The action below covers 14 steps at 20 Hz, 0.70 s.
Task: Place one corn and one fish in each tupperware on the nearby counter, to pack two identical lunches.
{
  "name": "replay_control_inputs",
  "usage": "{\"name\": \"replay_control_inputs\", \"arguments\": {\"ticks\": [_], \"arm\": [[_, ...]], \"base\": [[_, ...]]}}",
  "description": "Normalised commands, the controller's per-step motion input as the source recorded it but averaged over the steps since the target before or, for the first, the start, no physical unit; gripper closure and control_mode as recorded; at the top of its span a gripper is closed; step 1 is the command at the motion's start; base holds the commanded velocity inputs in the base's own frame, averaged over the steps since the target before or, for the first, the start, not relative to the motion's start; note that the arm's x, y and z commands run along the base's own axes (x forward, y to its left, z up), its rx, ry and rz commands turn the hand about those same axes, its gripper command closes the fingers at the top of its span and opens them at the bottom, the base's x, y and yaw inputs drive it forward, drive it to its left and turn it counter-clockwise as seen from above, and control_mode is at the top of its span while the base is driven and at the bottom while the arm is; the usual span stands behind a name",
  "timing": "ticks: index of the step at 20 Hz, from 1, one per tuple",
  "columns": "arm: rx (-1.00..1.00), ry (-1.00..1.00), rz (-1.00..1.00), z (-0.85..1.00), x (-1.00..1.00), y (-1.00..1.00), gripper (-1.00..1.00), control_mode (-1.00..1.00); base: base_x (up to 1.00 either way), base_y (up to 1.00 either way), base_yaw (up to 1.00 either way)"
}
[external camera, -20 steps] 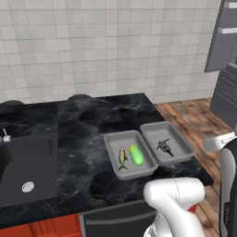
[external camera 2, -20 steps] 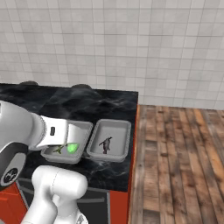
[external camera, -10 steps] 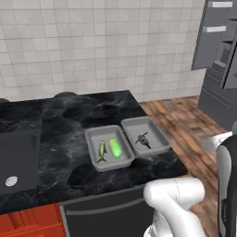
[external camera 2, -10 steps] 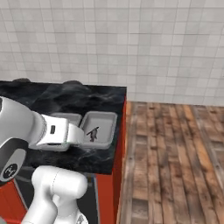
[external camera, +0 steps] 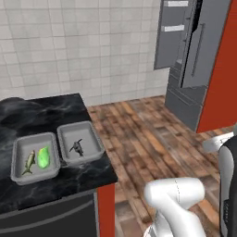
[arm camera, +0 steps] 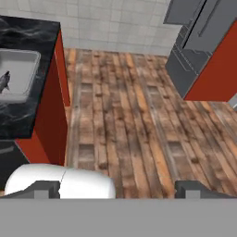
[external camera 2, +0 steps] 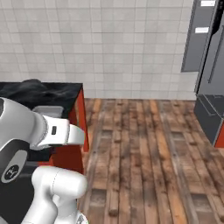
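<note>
Two light-grey tupperware trays sit side by side near the end of the black counter (external camera: 51, 115). The left tupperware (external camera: 18, 173) holds a pale olive fish (external camera: 28, 162) and a lime-green corn (external camera: 43, 157). In the right tupperware (external camera: 90, 134) lies a dark grey fish (external camera: 77, 147). The hand view has that tray (arm camera: 21, 62) and the dark fish (arm camera: 4, 81) at its left edge. My gripper (arm camera: 118, 190) is open and empty, looking out over the wooden floor, well to the right of the counter.
The counter ends in a red cabinet side (arm camera: 51, 106), with wooden floor (external camera: 148, 134) beyond it. A grey fridge with an open door (external camera: 185, 51) and a red panel (external camera: 217, 83) stand at the far right. A tiled wall (external camera 2: 109, 43) runs behind.
The whole picture has shifted: the camera has moved right, so counter and trays slid left, the sink left the view, and floor and fridge came in. The trays' contents are unchanged.
</note>
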Motion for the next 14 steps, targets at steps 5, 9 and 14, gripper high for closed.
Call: {"name": "replay_control_inputs", "arguments": {"ticks": [5, 9, 14], "arm": [[0.0, 0.0, 0.0, 0.0, 0.0, 0.0, -1.0, 1.0], [0.0, 0.0, 0.0, 0.0, 0.0, 0.0, -1.0, 1.0], [0.0, 0.0, 0.0, 0.0, 0.0, 0.0, -1.0, 1.0]], "base": [[0.49, -0.92, -0.12], [1.0, -0.18, 0.0], [1.0, 0.06, 0.0]]}}
